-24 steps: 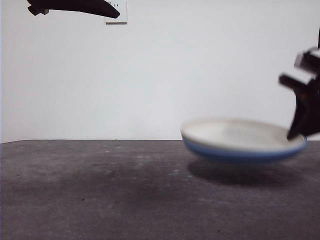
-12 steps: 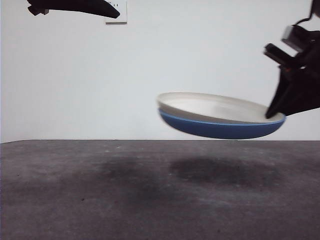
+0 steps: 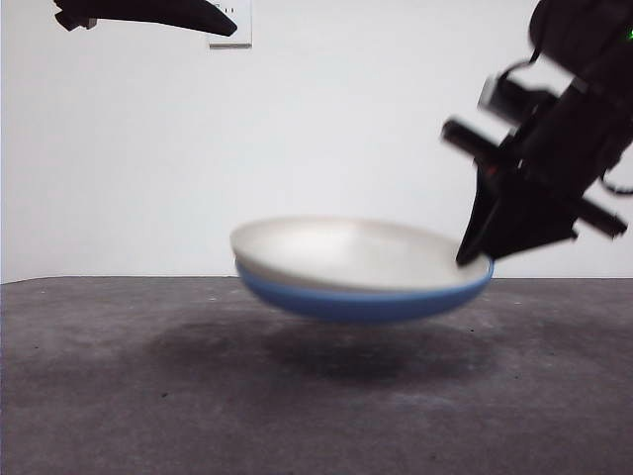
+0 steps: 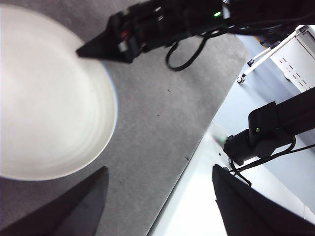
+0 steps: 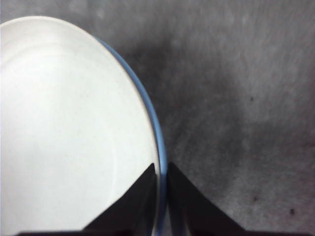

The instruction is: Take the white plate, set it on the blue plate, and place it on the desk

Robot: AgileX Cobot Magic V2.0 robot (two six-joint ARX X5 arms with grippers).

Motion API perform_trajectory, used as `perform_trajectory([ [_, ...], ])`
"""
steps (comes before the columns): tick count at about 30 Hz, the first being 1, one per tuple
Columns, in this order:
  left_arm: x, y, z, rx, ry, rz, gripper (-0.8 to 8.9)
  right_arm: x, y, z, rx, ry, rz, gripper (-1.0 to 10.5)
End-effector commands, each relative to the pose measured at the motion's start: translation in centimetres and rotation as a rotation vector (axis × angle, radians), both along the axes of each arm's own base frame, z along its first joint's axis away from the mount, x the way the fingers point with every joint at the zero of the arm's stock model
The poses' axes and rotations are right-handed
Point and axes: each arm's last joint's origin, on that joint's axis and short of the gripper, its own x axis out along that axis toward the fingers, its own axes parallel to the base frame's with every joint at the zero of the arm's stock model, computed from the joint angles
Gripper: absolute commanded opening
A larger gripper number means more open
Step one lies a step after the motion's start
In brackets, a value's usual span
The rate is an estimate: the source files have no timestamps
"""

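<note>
The white plate is nested inside the blue plate, and the pair hangs tilted just above the desk, right of centre. My right gripper comes down from the upper right and is shut on their right rim. In the right wrist view its jaws pinch the white plate and the blue rim together. My left gripper waits high at the top left. In its own wrist view it is open and holds nothing, looking down on the white plate and the right gripper.
A dark shadow lies on the desk under the plates. A white wall with a socket plate stands behind. The left wrist view shows the desk's edge, an arm base and a stand beyond it.
The right gripper lifted the stacked plates off the desk at the right, then carried them left and lower. The left arm has not moved.
</note>
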Motion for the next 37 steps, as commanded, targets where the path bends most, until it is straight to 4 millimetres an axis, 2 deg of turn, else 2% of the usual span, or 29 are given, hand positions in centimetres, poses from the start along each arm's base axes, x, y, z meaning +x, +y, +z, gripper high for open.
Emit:
perform_trajectory([
  [1, 0.0, -0.2, 0.4, -0.013, -0.011, -0.008, 3.43, 0.9, 0.7, -0.6, 0.033, 0.008, -0.024, 0.1],
  [7, 0.0, -0.2, 0.4, -0.014, -0.012, -0.008, 3.43, 2.1, 1.1, -2.1, 0.046, 0.041, -0.044, 0.1],
  [17, 0.0, -0.2, 0.4, -0.013, -0.009, -0.008, 3.43, 3.9, 2.7, -2.6, 0.037, 0.06, -0.019, 0.1],
  [24, 0.0, -0.2, 0.4, -0.012, -0.009, -0.008, 3.43, 3.9, 2.6, -3.5, -0.007, 0.096, -0.03, 0.1],
  [31, 0.0, -0.2, 0.4, -0.012, -0.008, -0.008, 3.43, 3.9, 2.6, -3.6, -0.025, 0.098, -0.036, 0.1],
  [33, 0.0, -0.2, 0.3, -0.011, -0.007, -0.008, 3.43, 3.8, 2.6, -3.6, -0.027, 0.103, -0.035, 0.6],
  [36, 0.0, -0.2, 0.3, -0.008, -0.004, -0.008, 3.43, 3.8, 2.6, -3.6, -0.029, 0.109, -0.037, 2.1],
  [37, 0.0, -0.2, 0.3, -0.006, -0.001, -0.008, 3.43, 3.8, 2.6, -3.6, -0.029, 0.109, -0.039, 2.1],
])
